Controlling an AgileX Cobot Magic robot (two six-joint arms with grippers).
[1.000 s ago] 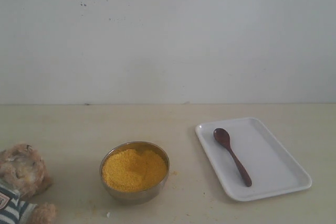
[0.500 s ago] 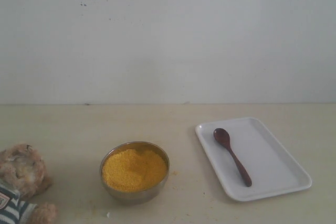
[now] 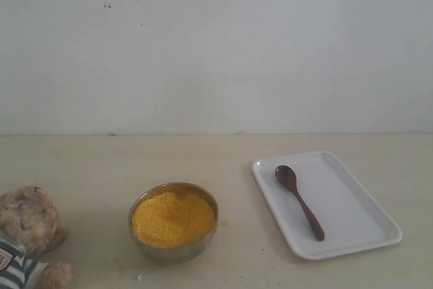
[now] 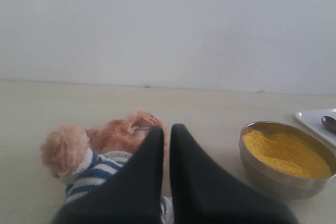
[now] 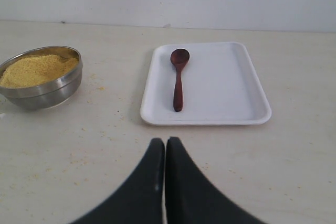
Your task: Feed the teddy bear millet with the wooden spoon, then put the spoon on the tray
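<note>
The teddy bear (image 3: 27,231) lies on its back at the table's front left, its striped sweater (image 4: 97,170) showing in the left wrist view. Heaped yellow millet (image 3: 173,217) fills a steel bowl (image 3: 174,252) near the middle. The wooden spoon (image 3: 299,202) lies inside the white tray (image 3: 365,204) on the right, bowl end toward the wall. My left gripper (image 4: 167,129) hangs shut and empty just above the bear's body. My right gripper (image 5: 165,142) is shut and empty, short of the tray's (image 5: 252,82) near rim and the spoon (image 5: 178,80). Neither gripper appears in the exterior view.
A plain white wall stands behind the cream table (image 3: 101,160). A few spilled grains (image 3: 224,222) lie beside the bowl (image 5: 47,90), and more dot the table (image 5: 79,158) in front of the right gripper.
</note>
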